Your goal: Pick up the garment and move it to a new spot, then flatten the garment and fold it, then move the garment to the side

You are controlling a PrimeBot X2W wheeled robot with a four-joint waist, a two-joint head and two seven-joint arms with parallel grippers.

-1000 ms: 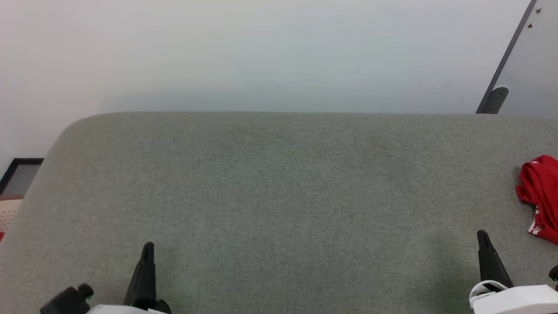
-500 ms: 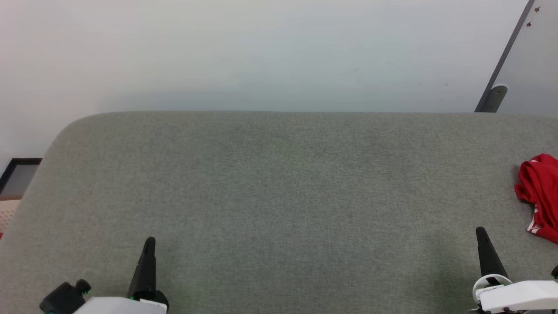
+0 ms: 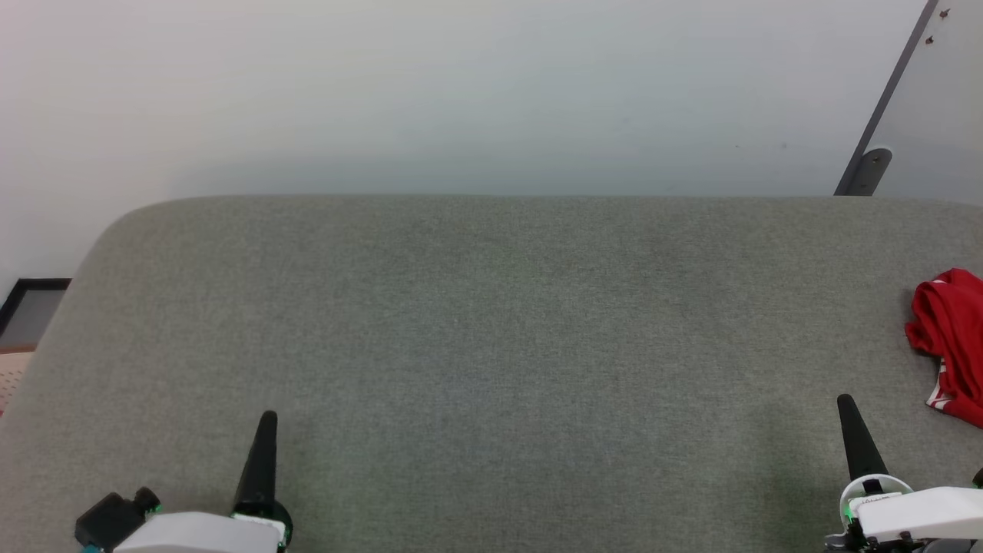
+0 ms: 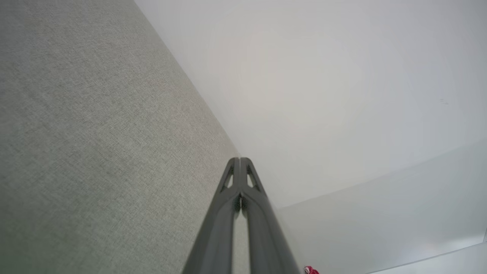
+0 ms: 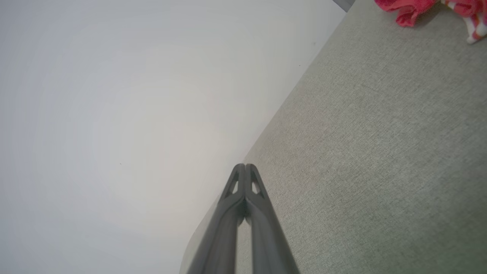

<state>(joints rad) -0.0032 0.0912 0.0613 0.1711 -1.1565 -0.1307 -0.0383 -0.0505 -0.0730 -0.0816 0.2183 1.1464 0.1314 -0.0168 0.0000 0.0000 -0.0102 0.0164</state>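
You'll find the shirt (image 3: 951, 338) crumpled on the grey fabric surface (image 3: 491, 322), far out toward its right edge and about midway between the far edge and the near one. The head view cuts it off at the side, showing red folds with a strip of white-and-red trim low down. The right wrist view catches more of that trim and shows the shirt (image 5: 409, 7) lying apart from the right claw (image 5: 244, 169), whose two dark fingers are pressed together on nothing. In the head view the right claw (image 3: 847, 411) sits near the front right corner. The left claw (image 3: 266, 426) sits near the front left, also closed tight and empty. Its own camera shows the fingers meeting (image 4: 240, 163), with a speck of red at the bottom. A pale wall (image 3: 461, 92) rises behind the far edge.
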